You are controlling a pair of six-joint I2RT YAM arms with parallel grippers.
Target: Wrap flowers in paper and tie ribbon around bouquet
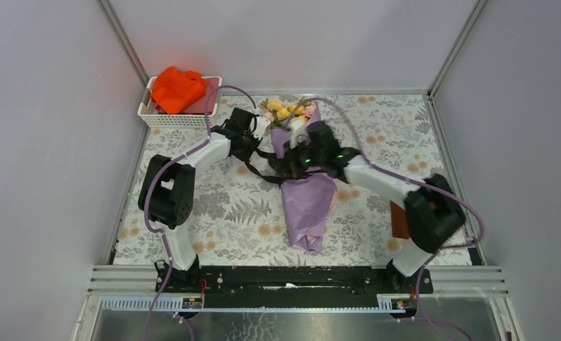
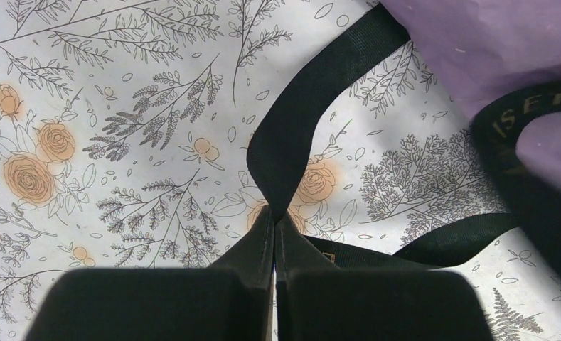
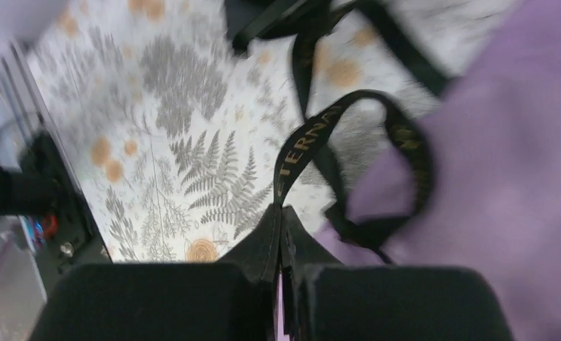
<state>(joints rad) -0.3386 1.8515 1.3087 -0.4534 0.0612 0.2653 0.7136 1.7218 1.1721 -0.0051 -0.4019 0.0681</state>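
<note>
The bouquet lies lengthwise mid-table; left arm and right arm meet over its upper half, ribbon strung between them. Bare mat lies open front-left and back-right. A basket fills the back-left corner.

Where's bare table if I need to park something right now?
Free: the floral tablecloth between the left arm and the lavender paper-wrapped bouquet, and the far right corner beyond the right arm. Crowded: mid-bouquet, where the left end effector and right end effector pinch the black satin ribbon.
</note>
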